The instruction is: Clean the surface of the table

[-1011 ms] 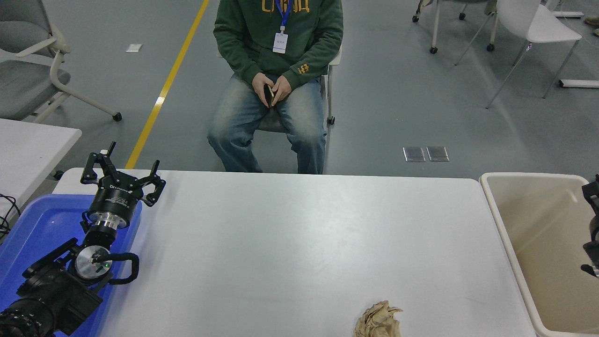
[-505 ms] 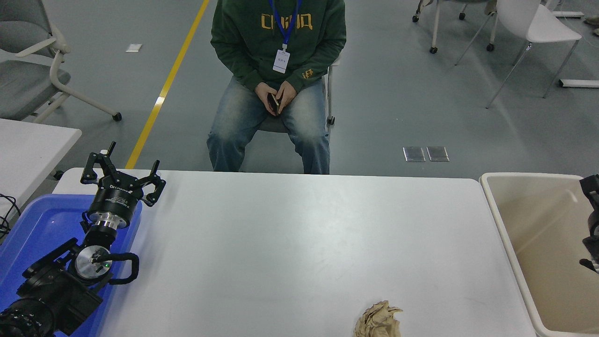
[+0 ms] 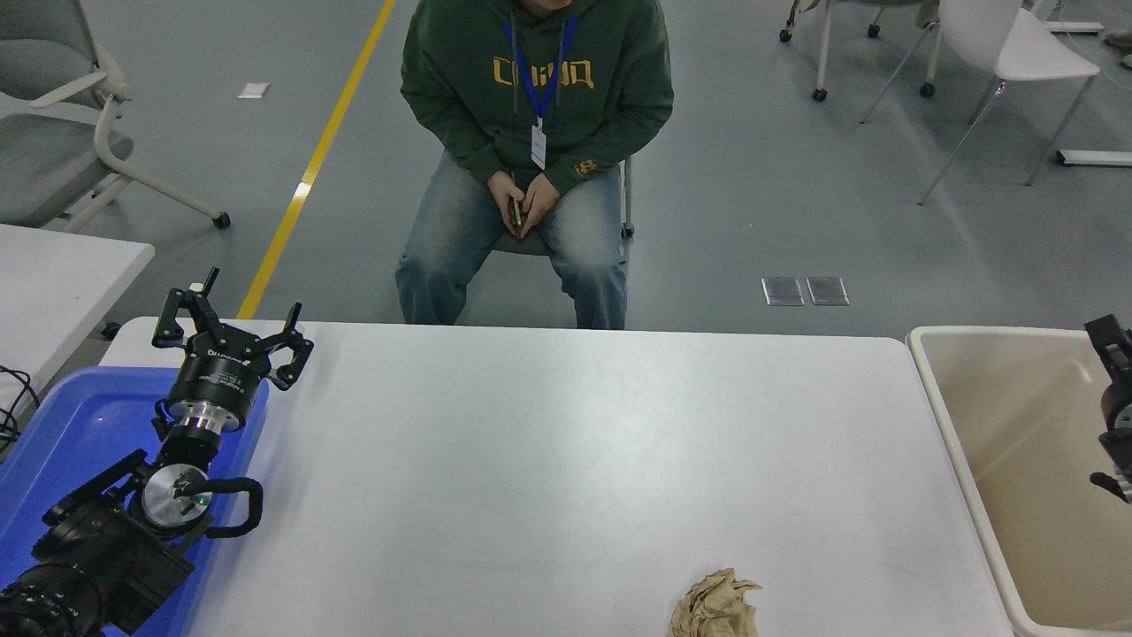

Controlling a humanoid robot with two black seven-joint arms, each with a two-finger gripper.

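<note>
While left end effector (image 3: pixel 232 329) gapes, right end effector (image 3: pixel 1116 398) state unclear; gripper print unreadable.

Grey floor (image 3: pixel 796 177) with yellow line (image 3: pixel 309 168), white chairs (image 3: pixel 1017 44), seemingly wheeled.

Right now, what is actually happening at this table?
Nothing is being handled. A crumpled brown paper wad lies on the white table surface near its front edge, untouched. The left gripper sits parked and open over a blue tray at the lower left. Only part of the right arm shows at the right edge, above the beige bin. A person sits beyond the far side, hands in lap.
</note>
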